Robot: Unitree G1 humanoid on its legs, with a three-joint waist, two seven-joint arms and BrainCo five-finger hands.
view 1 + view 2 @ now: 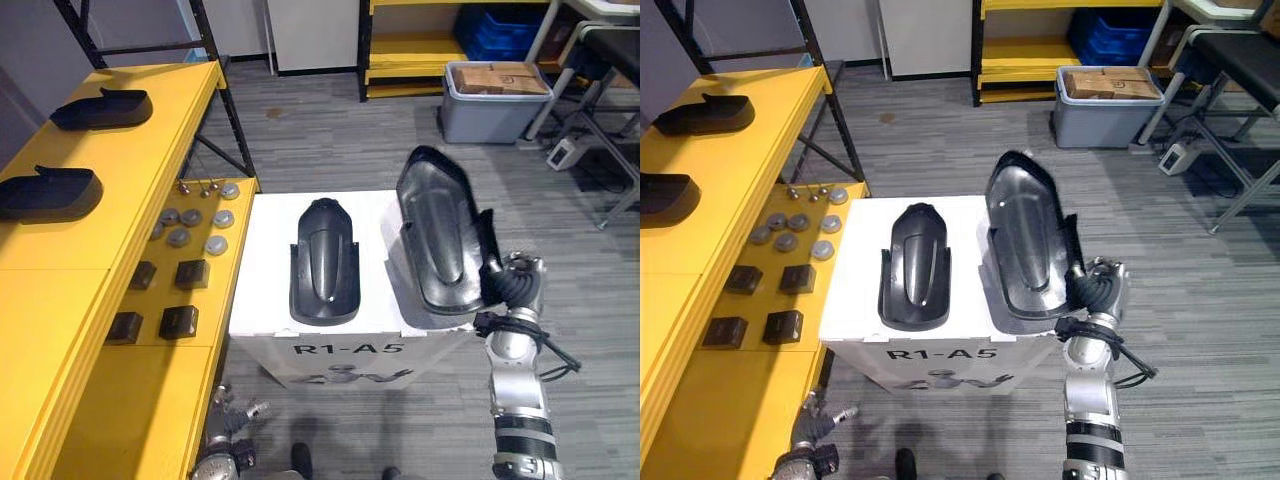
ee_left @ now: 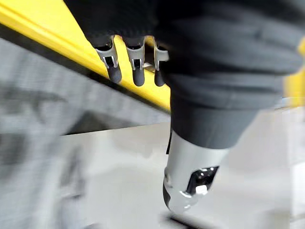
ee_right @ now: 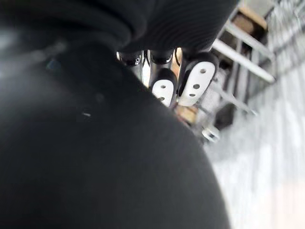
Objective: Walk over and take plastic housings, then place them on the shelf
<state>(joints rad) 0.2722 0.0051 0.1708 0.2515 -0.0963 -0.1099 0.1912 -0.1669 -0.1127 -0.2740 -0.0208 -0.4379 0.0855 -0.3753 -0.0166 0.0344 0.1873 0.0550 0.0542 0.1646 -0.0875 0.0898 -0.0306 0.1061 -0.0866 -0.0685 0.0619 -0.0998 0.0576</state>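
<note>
Faces a white box [image 1: 265, 300] on the grey floor. Grasps the big housing [image 1: 437, 235] at its right rim with the right hand [image 1: 512, 283]; in the right wrist view, shows fingers [image 3: 196, 83] curled over the dark shell, pale pads turned back toward the camera. Holds that housing open side up over the right part of the box, long axis running away from the robot, far end past the box's back edge, near end by the front right corner. Cannot tell whether its underside touches the box.

Has the small housing [image 1: 325, 262] lying flat on the middle of the box, just left of the big one and apart from it.

Hangs the left hand [image 1: 230, 418] low by the front edge of the yellow shelf [image 1: 80, 330], near the box's front left corner, fingers [image 2: 137, 71] loose and straight, holding nothing.

Finds on the shelf, at the robot's left, a far shelf housing [image 1: 102, 108] and a near shelf housing [image 1: 48, 193], well apart. Closer to the box, finds grey discs [image 1: 190, 228] and four black blocks [image 1: 160, 300] in two pairs. Beyond the box to the right, notes a grey bin [image 1: 480, 118] with cardboard in it.
</note>
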